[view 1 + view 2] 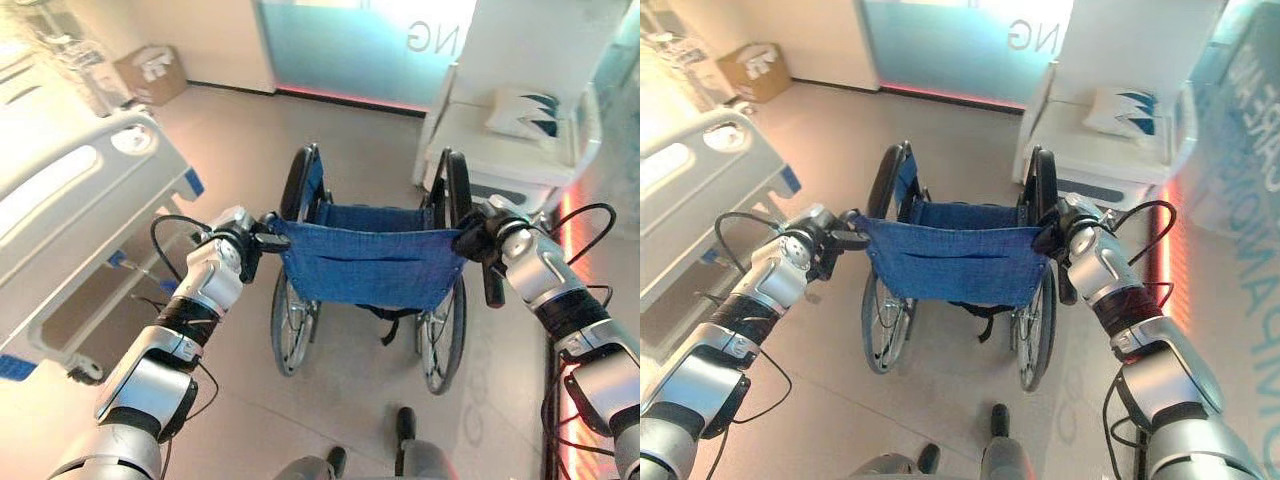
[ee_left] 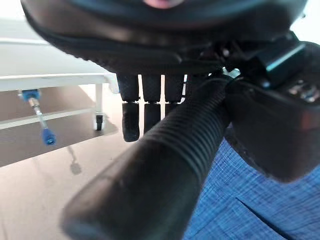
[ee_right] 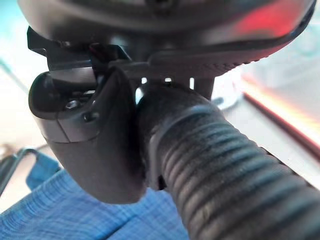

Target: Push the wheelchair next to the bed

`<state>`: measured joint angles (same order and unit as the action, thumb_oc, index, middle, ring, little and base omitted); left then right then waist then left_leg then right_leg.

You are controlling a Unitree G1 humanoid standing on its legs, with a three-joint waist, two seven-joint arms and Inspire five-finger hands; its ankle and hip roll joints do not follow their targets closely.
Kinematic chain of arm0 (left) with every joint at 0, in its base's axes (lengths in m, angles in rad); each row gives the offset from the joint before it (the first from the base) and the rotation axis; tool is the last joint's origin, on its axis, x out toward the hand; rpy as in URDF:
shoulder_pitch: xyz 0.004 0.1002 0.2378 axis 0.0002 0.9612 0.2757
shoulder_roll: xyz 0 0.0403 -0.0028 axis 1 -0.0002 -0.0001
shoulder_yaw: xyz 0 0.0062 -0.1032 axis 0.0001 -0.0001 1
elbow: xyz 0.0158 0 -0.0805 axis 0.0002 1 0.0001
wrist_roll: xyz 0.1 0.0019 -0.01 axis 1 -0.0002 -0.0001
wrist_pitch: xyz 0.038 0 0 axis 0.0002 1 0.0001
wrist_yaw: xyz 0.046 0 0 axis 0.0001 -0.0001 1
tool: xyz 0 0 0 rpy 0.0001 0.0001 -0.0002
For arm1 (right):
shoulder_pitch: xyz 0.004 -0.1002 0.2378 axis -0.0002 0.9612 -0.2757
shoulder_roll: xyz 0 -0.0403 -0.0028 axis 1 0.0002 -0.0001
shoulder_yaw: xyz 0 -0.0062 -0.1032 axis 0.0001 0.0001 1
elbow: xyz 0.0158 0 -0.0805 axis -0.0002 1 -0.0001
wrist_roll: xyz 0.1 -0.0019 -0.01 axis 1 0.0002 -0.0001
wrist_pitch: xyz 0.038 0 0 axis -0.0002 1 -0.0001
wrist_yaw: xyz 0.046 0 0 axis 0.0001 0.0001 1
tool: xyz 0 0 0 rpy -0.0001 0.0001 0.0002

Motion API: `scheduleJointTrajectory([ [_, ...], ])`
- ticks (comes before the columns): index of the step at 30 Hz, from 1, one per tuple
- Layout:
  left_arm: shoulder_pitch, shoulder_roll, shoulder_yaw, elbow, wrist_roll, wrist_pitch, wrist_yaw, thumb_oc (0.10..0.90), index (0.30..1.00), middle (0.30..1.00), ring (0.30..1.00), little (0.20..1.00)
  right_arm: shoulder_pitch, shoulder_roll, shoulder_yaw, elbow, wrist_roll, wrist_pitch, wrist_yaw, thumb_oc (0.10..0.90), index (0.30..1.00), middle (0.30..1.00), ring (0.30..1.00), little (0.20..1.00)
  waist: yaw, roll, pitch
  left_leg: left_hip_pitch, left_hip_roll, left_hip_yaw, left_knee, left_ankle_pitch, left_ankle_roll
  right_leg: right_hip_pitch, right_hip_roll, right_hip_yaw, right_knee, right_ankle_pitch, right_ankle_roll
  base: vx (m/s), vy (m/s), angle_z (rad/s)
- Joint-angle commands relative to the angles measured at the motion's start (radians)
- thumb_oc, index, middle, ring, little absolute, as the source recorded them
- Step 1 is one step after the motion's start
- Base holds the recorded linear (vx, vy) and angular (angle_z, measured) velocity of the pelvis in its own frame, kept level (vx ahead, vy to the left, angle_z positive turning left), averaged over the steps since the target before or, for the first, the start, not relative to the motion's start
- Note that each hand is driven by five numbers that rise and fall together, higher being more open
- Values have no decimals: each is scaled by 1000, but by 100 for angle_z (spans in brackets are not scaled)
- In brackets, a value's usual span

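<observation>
The wheelchair (image 1: 370,265), with a blue cloth back and black wheels, stands in the middle of the floor facing away from me. My left hand (image 1: 243,245) is curled round its left push handle (image 2: 165,165), a black ribbed grip lying between the fingers (image 2: 131,120) and the thumb. My right hand (image 1: 480,235) is closed on the right push handle (image 3: 225,180), its thumb (image 3: 85,135) pressed beside the grip. The white hospital bed (image 1: 70,190) with its side rail stands to the left of the wheelchair, a short gap of floor between them.
A white bench (image 1: 520,160) bearing a pillow (image 1: 525,112) stands close to the wheelchair's far right wheel. A cardboard box (image 1: 150,72) sits at the back left by the wall. A frosted glass panel (image 1: 360,45) closes the far side.
</observation>
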<state>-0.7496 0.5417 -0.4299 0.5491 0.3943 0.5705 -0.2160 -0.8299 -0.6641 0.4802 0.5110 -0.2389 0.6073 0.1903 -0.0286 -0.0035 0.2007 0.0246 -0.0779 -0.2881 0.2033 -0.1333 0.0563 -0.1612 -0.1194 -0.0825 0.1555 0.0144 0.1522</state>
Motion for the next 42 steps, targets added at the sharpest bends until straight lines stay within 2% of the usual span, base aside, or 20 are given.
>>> scheduleJointTrajectory([
  [1,335,-20,-60,69,-85,-10,-76,400,300,300,300,300,-8,-156,72,6,-121,-98,55,400,300,300,300,300,30,-19,23,167,100,108,20,36,-55,-75,9,-19,33,114,-49,334,-207,49],
  [5,300,-35,-61,90,-101,-2,-46,400,300,300,300,300,-33,-166,85,-2,-108,-145,33,400,300,300,300,300,17,-15,15,163,157,125,41,141,-85,-44,35,-60,53,44,-83,341,-252,19],
  [9,285,-46,-63,122,-104,-27,-35,400,300,300,300,300,-24,-183,96,-24,-100,-197,9,400,300,300,300,300,-11,-29,-16,175,233,213,126,283,-114,13,52,-120,19,10,-123,331,-224,21],
  [12,289,-61,-64,129,-94,-32,-40,400,300,300,300,300,-2,-195,94,-39,-106,-192,-4,400,300,300,300,300,5,-49,-13,67,249,266,218,322,-115,94,63,-138,-8,-17,-147,348,-225,29],
  [13,288,-66,-66,124,-86,-28,-45,400,300,300,300,300,2,-192,93,-42,-108,-186,-10,400,300,300,300,300,18,-56,-2,12,227,268,240,305,-103,124,64,-129,-19,-20,-148,497,-243,14],
  [15,304,-65,-68,88,-81,-16,-45,400,300,300,300,300,-5,-161,103,-19,-108,-184,-29,400,300,300,300,300,82,-56,49,-167,93,278,206,256,-72,225,93,-75,-60,-29,-138,553,-168,1],
  [16,305,-63,-67,81,-82,-15,-46,400,300,300,300,300,-6,-157,102,-16,-111,-184,-31,400,300,300,300,300,90,-53,54,-192,77,284,191,267,-74,235,100,-69,-67,-28,-138,463,-99,-20],
  [18,313,-49,-67,57,-92,-9,-52,400,300,300,300,300,1,-134,95,-5,-113,-187,-46,400,300,300,300,300,126,-29,80,-297,21,314,135,308,-86,290,137,-46,-90,-37,-138,445,-86,-37],
  [21,352,-13,-50,13,-101,-4,-58,400,300,300,300,300,-11,-108,97,9,-115,-185,-40,400,300,300,300,300,203,14,97,-361,-23,335,-74,422,-109,383,189,5,-110,-59,-136,617,-14,-56],
  [22,370,11,-34,-9,-103,-8,-64,400,300,300,300,300,-33,-98,102,25,-135,-203,-32,400,300,300,300,300,231,28,87,-354,-32,326,-148,422,-96,400,203,30,-92,-96,-136,524,69,-84],
  [23,371,13,-32,-11,-104,-8,-64,400,300,300,300,300,-36,-96,104,28,-136,-205,-32,400,300,300,300,300,233,28,87,-352,-32,328,-151,421,-95,399,203,32,-88,-100,-135,423,131,-94],
  [25,376,20,-16,-8,-118,-6,-56,400,300,300,300,300,-54,-75,120,60,-154,-229,-15,400,300,300,300,300,237,33,68,-312,-20,367,-140,355,-66,391,203,31,-30,-139,-130,409,158,-91],
  [28,384,40,-9,14,-129,-19,-65,400,300,300,300,300,-18,-69,120,57,-140,-246,-8,400,300,300,300,300,246,1,49,-317,-7,403,-6,255,-26,419,166,-7,32,-149,-119,540,134,-33],
  [31,390,59,2,13,-90,-25,-99,400,300,300,300,300,4,-62,117,49,-119,-244,-8,400,300,300,300,300,268,-28,28,-292,-16,400,-5,218,3,442,125,-31,97,-89,-72,422,92,6],
  [33,393,69,7,21,-75,-33,-107,400,300,300,300,300,20,-42,111,41,-147,-273,-11,400,300,300,300,300,293,-42,-1,-261,-28,371,-46,217,25,447,73,-60,195,15,-15,410,127,-3],
  [36,398,69,-6,27,-70,-54,-97,400,300,300,300,300,36,-52,101,36,-178,-301,-8,400,300,300,300,300,279,-38,-20,-212,-45,317,-79,205,46,371,84,-7,354,116,9,351,114,-22],
  [38,401,70,-6,18,-58,-64,-100,400,300,300,300,300,48,-67,102,17,-183,-298,-3,400,300,300,300,300,261,-30,-19,-179,-52,276,-80,189,53,294,71,-4,409,140,3,421,33,13],
  [40,399,69,-8,5,-43,-75,-100,400,300,300,300,300,46,-86,107,-4,-203,-309,5,400,300,300,300,300,231,-16,2,-123,-49,222,-72,170,52,182,45,-12,357,96,-24,448,-125,39],
  [41,396,69,-7,3,-35,-90,-100,400,300,300,300,300,40,-101,116,-19,-211,-313,3,400,300,300,300,300,215,-6,16,-92,-40,188,-70,156,47,86,21,-17,285,117,-33,278,-169,44],
  [42,394,70,-8,1,-34,-93,-98,400,300,300,300,300,37,-106,119,-24,-215,-315,3,400,300,300,300,300,208,-7,23,-81,-42,178,-66,145,47,63,7,-20,271,127,-32,280,-221,33],
])
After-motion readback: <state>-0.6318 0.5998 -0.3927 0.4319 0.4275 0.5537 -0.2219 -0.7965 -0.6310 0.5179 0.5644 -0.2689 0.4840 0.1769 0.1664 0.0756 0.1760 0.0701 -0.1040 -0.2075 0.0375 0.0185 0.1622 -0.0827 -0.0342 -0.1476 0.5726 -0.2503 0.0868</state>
